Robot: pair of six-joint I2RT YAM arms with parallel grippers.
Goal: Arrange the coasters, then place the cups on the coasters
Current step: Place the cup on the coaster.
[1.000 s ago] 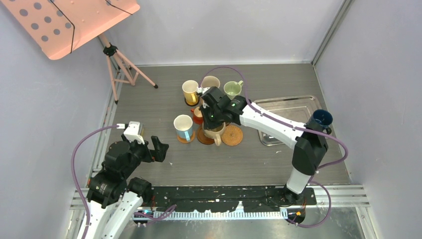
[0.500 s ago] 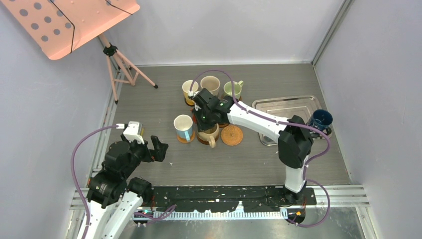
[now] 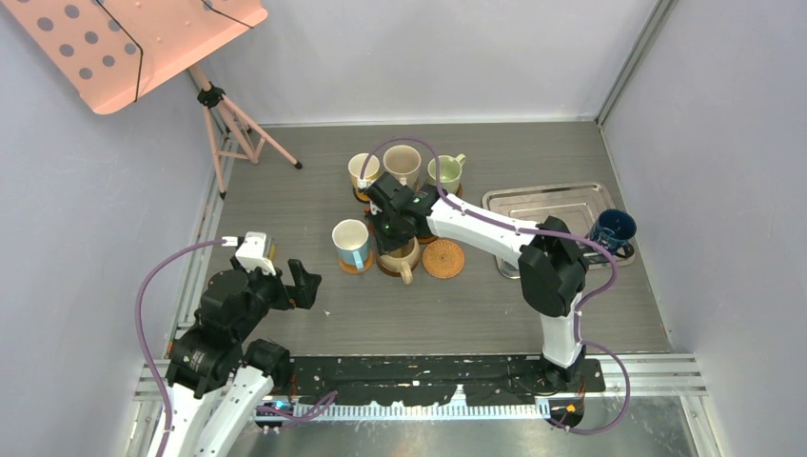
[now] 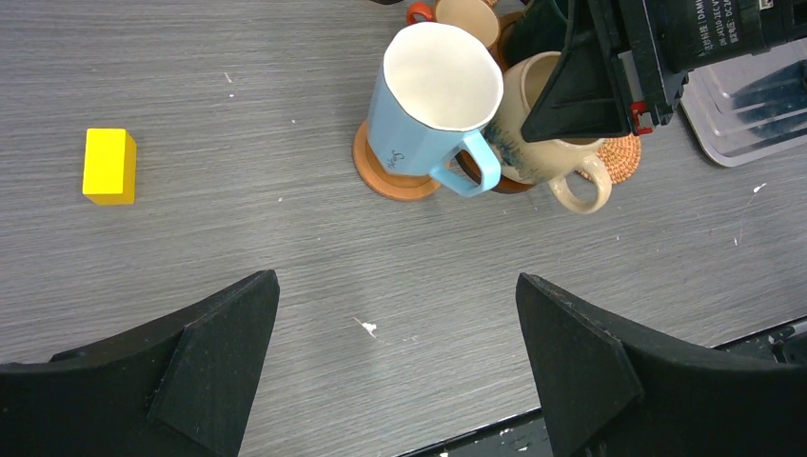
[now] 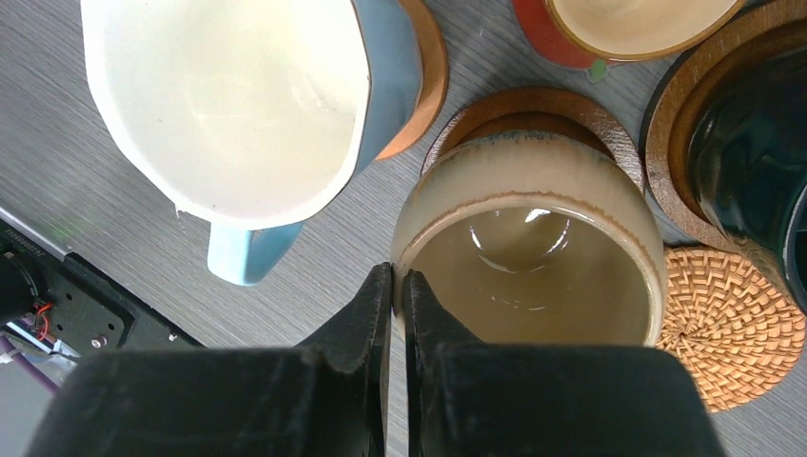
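While right gripper (image 5: 398,278) pinches beige cup (image 5: 533,181) rim, blue cup (image 5: 228,95) crowding beside, left gripper (image 4: 395,281) spread

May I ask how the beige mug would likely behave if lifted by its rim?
The beige mug looks glazed, so the right gripper, pinching its rim, may slip. Held off-centre, it would probably tilt. It seems rigid ceramic, liable to chip against the neighbouring blue mug.

Probably a robotics lab cell, plain grey walls (image 3: 428,57), tripod (image 3: 210,96) holding perforated pink panel (image 3: 152,38)
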